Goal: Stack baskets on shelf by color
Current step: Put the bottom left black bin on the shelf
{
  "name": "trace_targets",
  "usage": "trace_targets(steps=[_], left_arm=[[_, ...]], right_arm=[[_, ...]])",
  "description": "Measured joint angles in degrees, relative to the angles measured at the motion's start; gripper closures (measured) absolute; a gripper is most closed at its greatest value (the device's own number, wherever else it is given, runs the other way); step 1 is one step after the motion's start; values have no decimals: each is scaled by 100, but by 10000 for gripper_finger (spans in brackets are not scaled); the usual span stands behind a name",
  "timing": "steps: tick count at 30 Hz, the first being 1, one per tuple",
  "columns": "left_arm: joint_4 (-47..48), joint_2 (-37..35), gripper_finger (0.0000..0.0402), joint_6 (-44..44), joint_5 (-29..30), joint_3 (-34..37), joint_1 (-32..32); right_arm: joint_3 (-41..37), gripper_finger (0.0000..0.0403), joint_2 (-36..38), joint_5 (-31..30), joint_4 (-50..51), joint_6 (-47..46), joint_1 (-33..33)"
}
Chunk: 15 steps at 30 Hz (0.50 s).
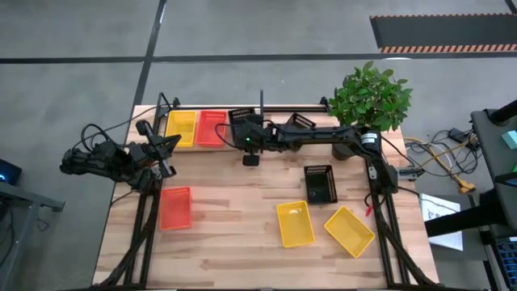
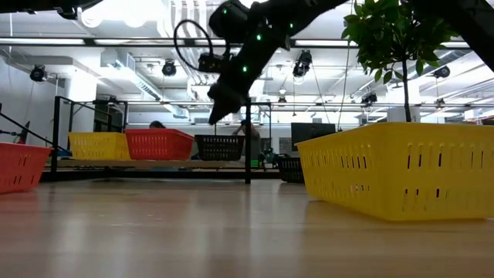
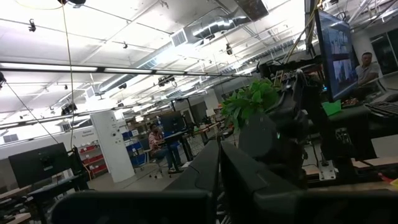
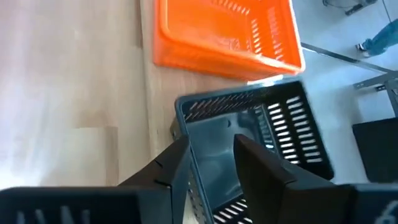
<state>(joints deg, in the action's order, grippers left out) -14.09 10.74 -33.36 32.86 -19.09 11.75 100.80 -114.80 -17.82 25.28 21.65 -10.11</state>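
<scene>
From the high view I see the shelf (image 1: 275, 108) along the top of the table, with a yellow basket (image 1: 181, 128), a red basket (image 1: 212, 128) and a black basket (image 1: 241, 123) side by side at its left-centre. My right gripper (image 1: 242, 133) sits over that black one; another black basket (image 1: 300, 121) lies further right by the plant (image 1: 370, 97). Left on the table in the lower half: a red one (image 1: 175, 207), a black one (image 1: 320, 183) and two yellow ones (image 1: 295, 224) (image 1: 349, 230). The left gripper (image 1: 166, 149) waits at the left edge, closed

In the low view, three baskets stand in a row on the shelf at centre-left, the arm above the black one

The left wrist view shows only the room and closed fingers

In the right wrist view my fingers (image 4: 168, 165) stand apart above the black basket (image 4: 261, 124), not pinching it, beside the red one (image 4: 224, 31)

I judge one of each colour placed, with four or five left to stack
</scene>
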Motion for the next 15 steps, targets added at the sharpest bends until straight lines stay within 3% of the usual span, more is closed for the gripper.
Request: trace_targets(steps=[8, 15], left_arm=[[-6, 33, 402, 91, -2, 0, 2], [-417, 636, 402, 444, -4, 0, 2]], right_arm=[[332, 312, 487, -20, 1147, -145, 450], [-456, 386, 1385, -17, 1333, -348, 1147]])
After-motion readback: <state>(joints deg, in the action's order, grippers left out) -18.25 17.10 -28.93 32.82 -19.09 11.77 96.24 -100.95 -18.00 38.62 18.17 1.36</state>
